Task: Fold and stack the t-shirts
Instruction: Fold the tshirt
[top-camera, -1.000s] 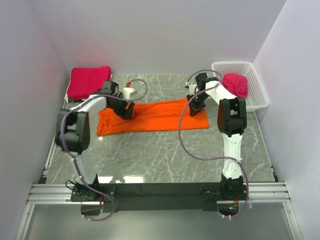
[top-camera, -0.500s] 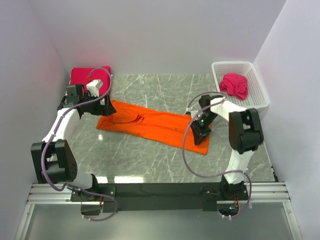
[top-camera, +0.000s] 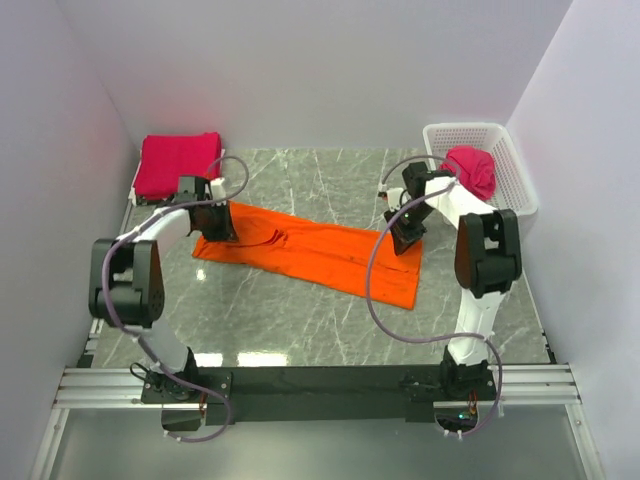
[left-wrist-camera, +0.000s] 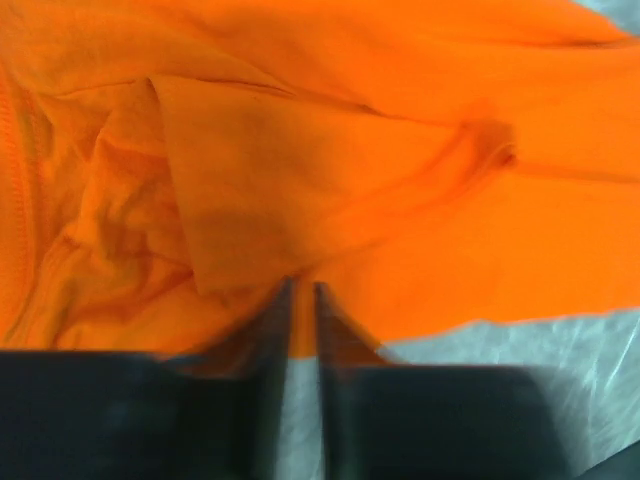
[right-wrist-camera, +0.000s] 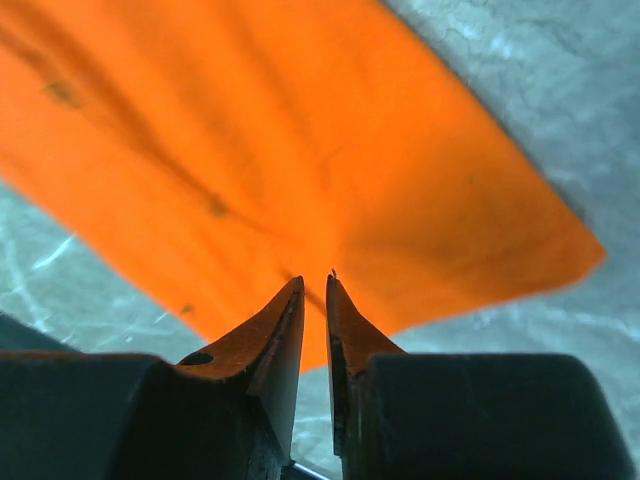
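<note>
Tabletop (top-camera: 300, 325), orange t-shirt (top-camera: 320, 255) beneath end effectors (top-camera: 218, 228) (top-camera: 403, 238)

Left arm (top-camera: 160, 226), right arm (top-camera: 468, 312): white links, black joint housings. Purple-grey cable (top-camera: 371, 290) looping off each. Gripper fingers (right-wrist-camera: 268, 335) black, tapered.

A robotics laboratory test cell is shown rather than a home or shop. The work area is boxed in by plain white panels (top-camera: 320, 70) on three sides, and a marble-patterned tabletop (top-camera: 300, 325) is framed at its near edge by slotted aluminium rails (top-camera: 100, 385). Two robot arms (top-camera: 130, 280) are bolted there side by side, with purple cables (top-camera: 372, 290) left exposed. Only a few staged props are laid out: an orange t-shirt (top-camera: 320, 255), a folded crimson t-shirt (top-camera: 178, 163) and a white lattice basket (top-camera: 512, 165).
</note>
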